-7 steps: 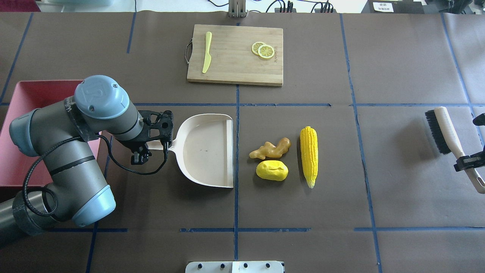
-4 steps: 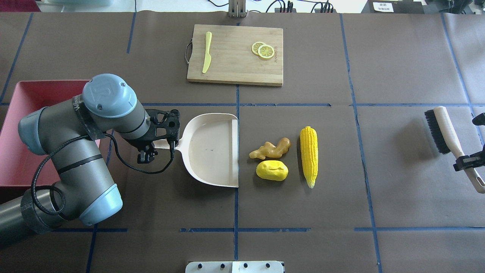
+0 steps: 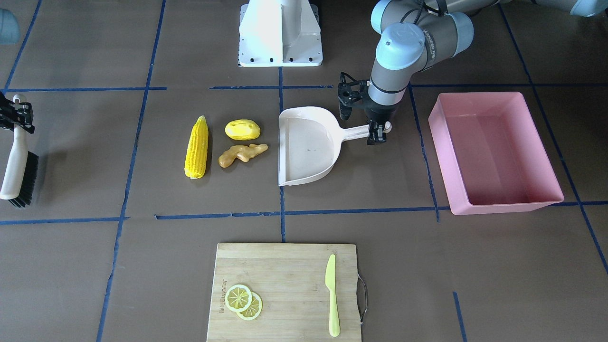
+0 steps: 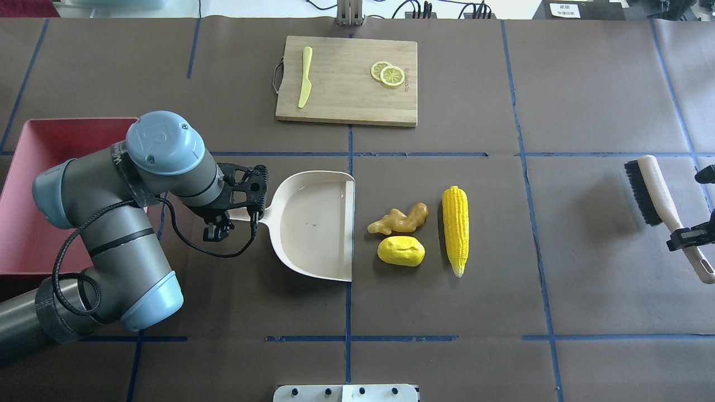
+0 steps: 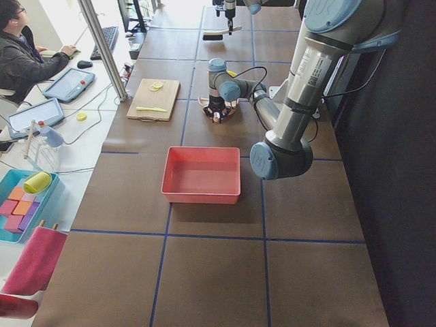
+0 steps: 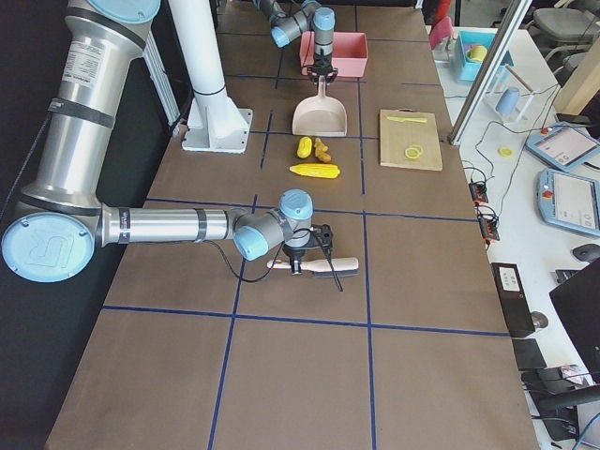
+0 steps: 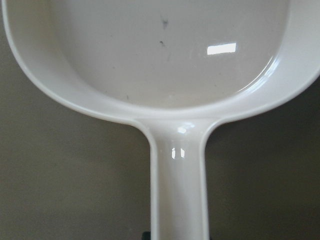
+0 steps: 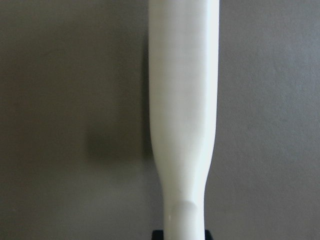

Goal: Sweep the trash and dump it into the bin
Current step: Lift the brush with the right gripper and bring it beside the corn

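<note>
The cutting board (image 4: 341, 95) bears lettering, beside the lemon slices (image 4: 388, 74), too small to read. On the worktop (image 4: 447, 312), a ribbed yellow corn cob (image 4: 456, 229), smooth yellow potato lump (image 4: 400, 250) and knobbly tan ginger root (image 4: 399, 219) lie together just beside the open edge of the dustpan (image 4: 313, 223). The left gripper (image 4: 217, 222) has its jaws clenched on the dustpan handle; the right gripper (image 4: 686, 239) grasps the brush (image 4: 648, 190). The pink bin (image 3: 510, 197) sits well apart.

Brown table (image 4: 586, 84) gridded with blue tape (image 4: 363, 338); white desk (image 6: 534, 253) alongside.
</note>
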